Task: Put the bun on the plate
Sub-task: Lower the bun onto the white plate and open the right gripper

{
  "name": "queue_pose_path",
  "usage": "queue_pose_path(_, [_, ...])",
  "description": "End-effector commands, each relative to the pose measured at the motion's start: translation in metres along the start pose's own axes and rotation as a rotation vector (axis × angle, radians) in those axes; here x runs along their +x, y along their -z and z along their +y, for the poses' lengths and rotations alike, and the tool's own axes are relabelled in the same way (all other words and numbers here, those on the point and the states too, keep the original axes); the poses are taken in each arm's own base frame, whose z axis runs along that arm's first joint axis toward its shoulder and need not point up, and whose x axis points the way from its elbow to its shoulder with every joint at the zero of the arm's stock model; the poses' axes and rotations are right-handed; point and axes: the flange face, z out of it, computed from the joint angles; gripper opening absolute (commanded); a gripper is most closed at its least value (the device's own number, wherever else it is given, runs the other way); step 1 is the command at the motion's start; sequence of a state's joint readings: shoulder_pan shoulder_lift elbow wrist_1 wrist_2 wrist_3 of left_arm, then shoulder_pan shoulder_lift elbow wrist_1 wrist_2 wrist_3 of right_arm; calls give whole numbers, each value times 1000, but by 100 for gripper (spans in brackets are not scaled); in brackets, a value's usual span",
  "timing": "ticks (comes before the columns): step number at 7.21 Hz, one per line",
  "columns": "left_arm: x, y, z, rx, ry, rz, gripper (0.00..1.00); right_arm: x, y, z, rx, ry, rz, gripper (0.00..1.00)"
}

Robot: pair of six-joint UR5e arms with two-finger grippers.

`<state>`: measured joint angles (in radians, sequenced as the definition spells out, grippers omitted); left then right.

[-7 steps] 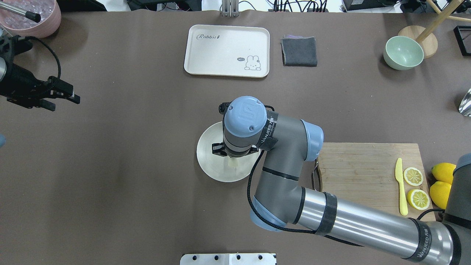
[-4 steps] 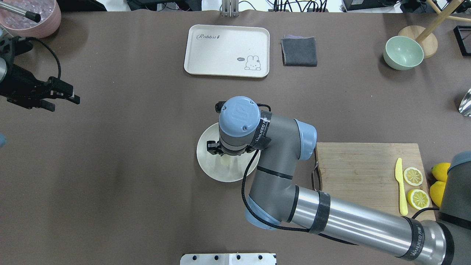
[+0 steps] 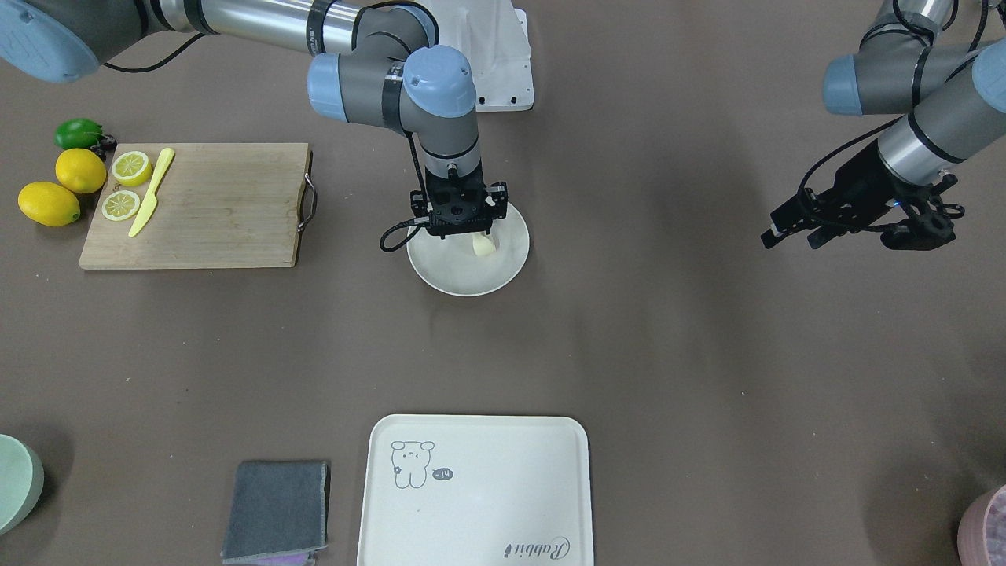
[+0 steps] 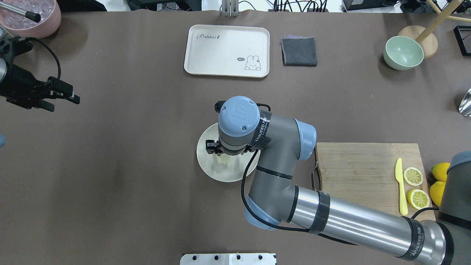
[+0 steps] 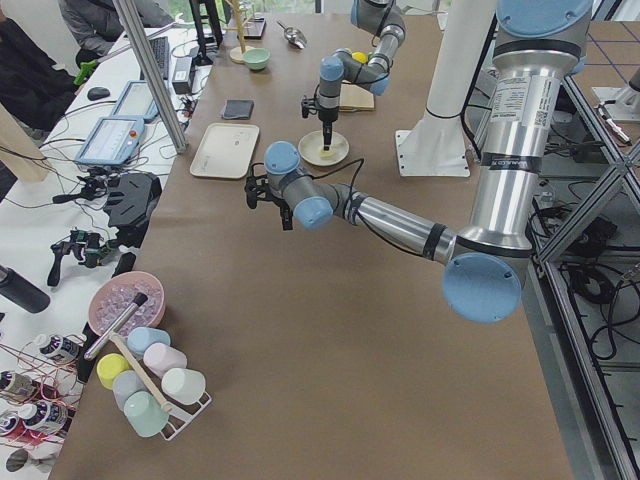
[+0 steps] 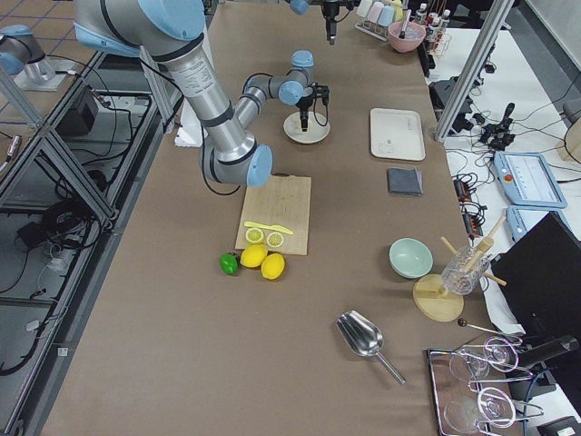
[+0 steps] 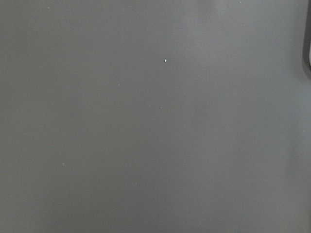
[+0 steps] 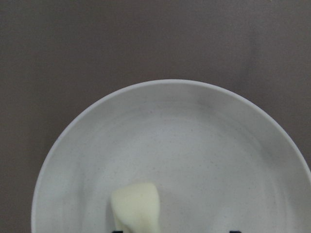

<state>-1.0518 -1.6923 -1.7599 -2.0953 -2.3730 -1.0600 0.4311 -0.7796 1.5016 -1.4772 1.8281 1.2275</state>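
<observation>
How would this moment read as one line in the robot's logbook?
right gripper: low over plate, grip unclear | bun: at plate, under gripper | left gripper: open, far from plate

I'm counting two whole lemons (image 3: 80,170) (image 3: 49,203), two lemon halves (image 3: 131,167) (image 3: 120,205), one lime (image 3: 78,134), one knife (image 3: 151,192), one plate (image 3: 456,275), one bun (image 3: 484,246), one tray (image 3: 471,487).

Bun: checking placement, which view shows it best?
Right wrist view: the bun shows large against the plate. Front-facing shows it small below the right gripper; overhead, a sliver under the arm; side views, barely anything.
</observation>
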Motion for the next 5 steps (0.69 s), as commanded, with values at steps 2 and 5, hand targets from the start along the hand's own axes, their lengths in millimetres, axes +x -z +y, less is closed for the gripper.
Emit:
queue_pose_path(2, [0,-1,0,-1,0,0,94,-1,5,-1,6,-2,-8,88])
queue_pose_path(5, [2,1,0,-1,-1,0,94,54,79,-25,15,-50,-27,99])
